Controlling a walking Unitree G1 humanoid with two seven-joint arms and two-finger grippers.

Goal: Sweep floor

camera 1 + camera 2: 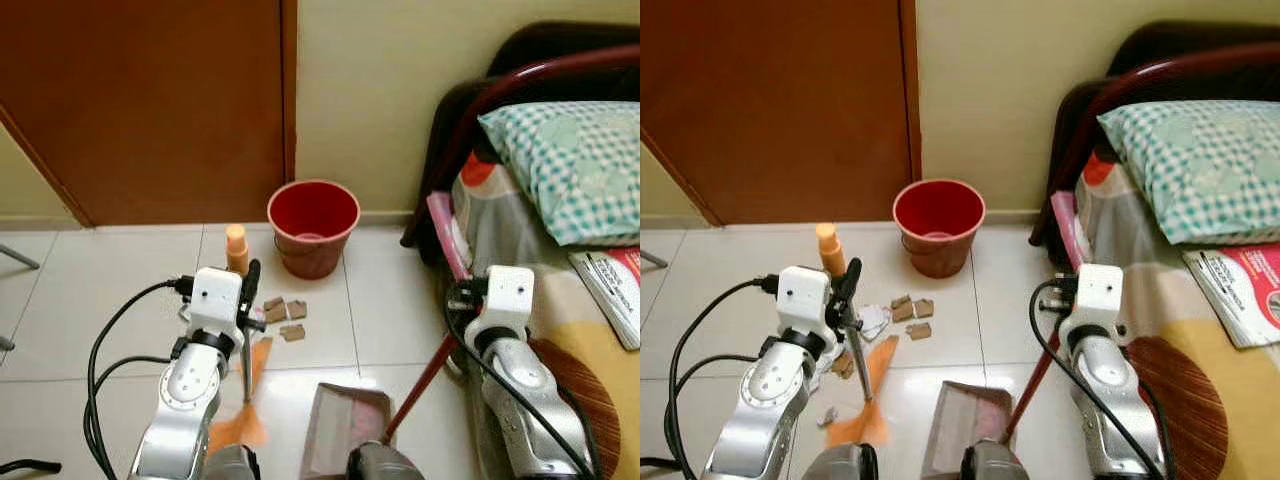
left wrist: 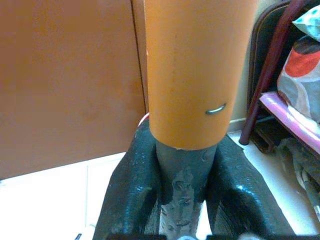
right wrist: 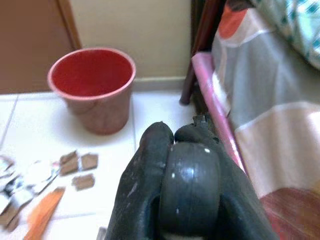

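Standing upright on the floor is a broom with an orange handle top (image 1: 236, 248) and a grey shaft; my left gripper (image 1: 247, 287) is shut on the shaft just below the orange part (image 2: 187, 70). Its orange bristles (image 1: 240, 425) rest on the white tiles. My right gripper (image 1: 1055, 292) is shut on the black grip (image 3: 190, 185) of a long red handle (image 1: 425, 375). This handle slants down to a dustpan (image 1: 345, 425) on the floor between the arms. Brown cardboard scraps (image 1: 285, 315) and white bits (image 1: 872, 320) lie ahead of the broom.
A red bucket (image 1: 313, 225) stands against the wall beyond the scraps. A brown door (image 1: 150, 100) is at the back left. Close on the right is a bed (image 1: 520, 230) with a checked pillow (image 1: 575, 165) and a magazine (image 1: 615, 285).
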